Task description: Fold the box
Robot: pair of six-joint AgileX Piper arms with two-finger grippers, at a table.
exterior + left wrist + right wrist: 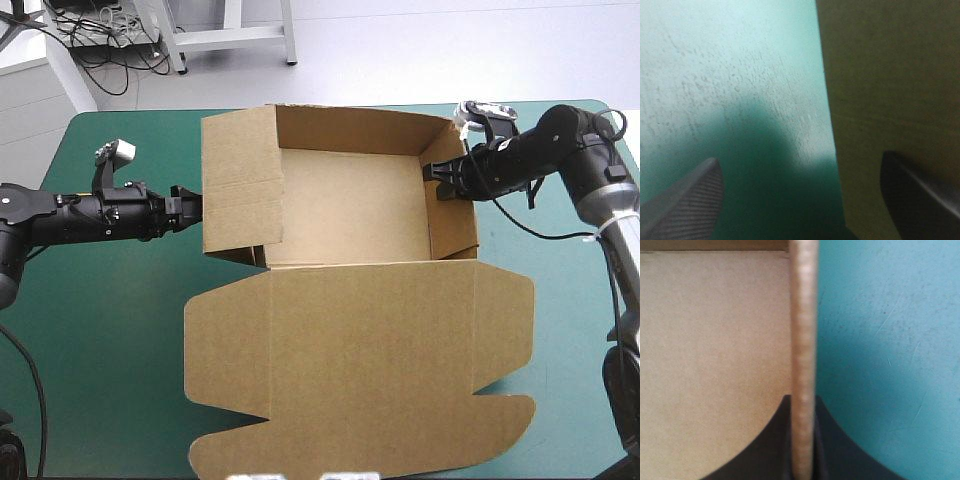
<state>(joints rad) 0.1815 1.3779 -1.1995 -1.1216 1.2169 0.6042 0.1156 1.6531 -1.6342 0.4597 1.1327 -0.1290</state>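
Observation:
The brown box point(350, 210) stands mid-table as an open tray, its walls raised and its lid point(370, 360) lying flat toward the near edge. My left gripper point(190, 205) is level at the outside of the left wall point(240, 180). In the left wrist view the left gripper point(800, 165) is open, and the board point(890, 75) lies ahead of one finger. My right gripper point(438, 180) is on the right wall point(455, 215). The right wrist view shows the right gripper point(803, 407) shut on that wall's edge point(803, 315).
Bare teal-green cover point(120, 300) lies left of the box and more of the cover point(570, 330) lies to its right. The lid's tabs reach close to the table's near edge. The box's far wall stands near the table's far edge.

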